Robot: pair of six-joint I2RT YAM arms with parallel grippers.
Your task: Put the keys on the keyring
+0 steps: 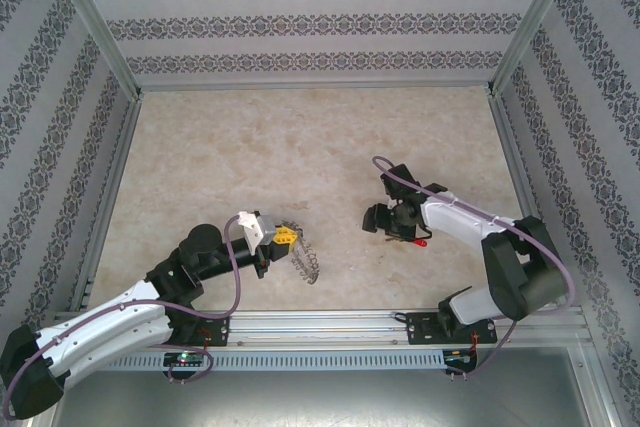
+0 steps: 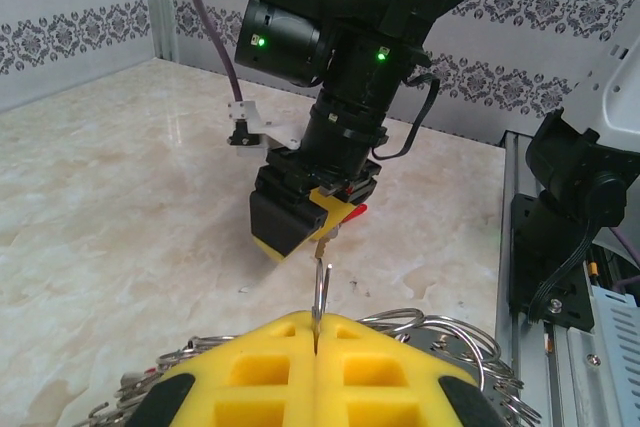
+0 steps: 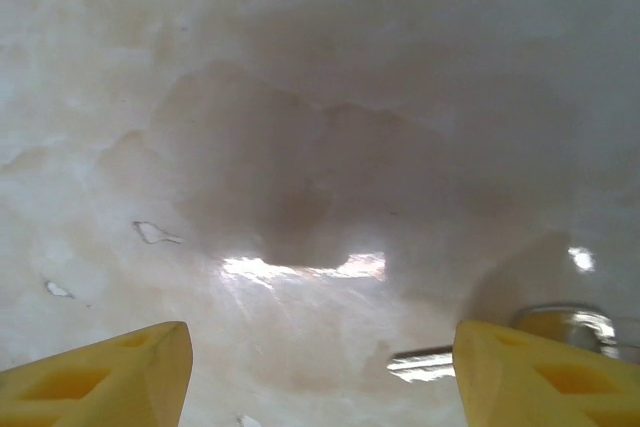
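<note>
1. The left gripper (image 1: pixel 284 237) is clamped shut on the keyring (image 1: pixel 308 265), left of centre near the front edge of the table (image 1: pixel 300 137). In the left wrist view its pads meet on one wire loop, and the rest of the coil fans out loose behind them.
2. From overhead the ring looks almost edge-on. Its long axis runs diagonally from the gripper toward the near right.
3. Likely risk: that floppy coil twists or slides in such a thin pinch, leaving no steady opening to thread.
4. The right gripper (image 1: pixel 384 217) sits low over the table, right of centre. Its fingers (image 3: pixel 100 372) are spread apart with nothing between them.
5. A key (image 1: pixel 421 244) lies just beside it. In the right wrist view the blade lies crosswise, tip pointing left into the gap, head partly hidden behind the right-hand finger.
6. It's off-centre, so closing could just shove it or skid it across the slick marble.
</note>
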